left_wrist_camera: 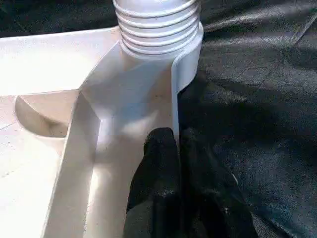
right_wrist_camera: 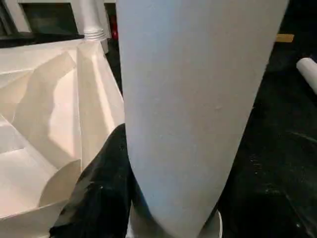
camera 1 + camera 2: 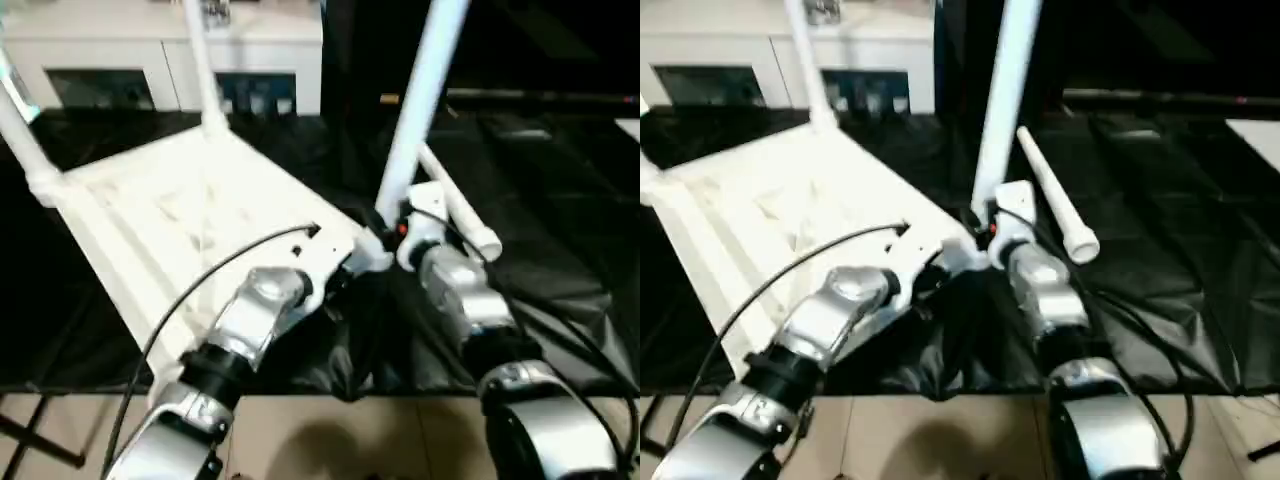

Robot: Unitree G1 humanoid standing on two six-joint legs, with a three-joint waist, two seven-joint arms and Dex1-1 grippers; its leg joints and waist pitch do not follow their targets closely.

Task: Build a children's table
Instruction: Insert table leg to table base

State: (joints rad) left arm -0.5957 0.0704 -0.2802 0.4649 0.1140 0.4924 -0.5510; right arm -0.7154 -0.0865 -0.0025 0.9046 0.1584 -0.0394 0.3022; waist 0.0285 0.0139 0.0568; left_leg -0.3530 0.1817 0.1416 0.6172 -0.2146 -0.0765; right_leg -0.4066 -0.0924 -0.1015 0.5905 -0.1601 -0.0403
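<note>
Three legs stand in the upturned table top (image 3: 190, 215) on the black-draped worktop (image 3: 560, 250); a fourth leg (image 3: 1055, 195) lies loose just beside it. The left gripper (image 1: 173, 144) pinches the rim by the near socket, steadying it, while the right gripper (image 2: 106, 178) clasps the near leg (image 3: 420, 100), seemingly to seat it.

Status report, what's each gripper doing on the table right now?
Left gripper pinching white plastic tabletop rim. Right gripper shut on upright white tubular leg at near corner socket. Loose white leg alongside on black cloth.
</note>
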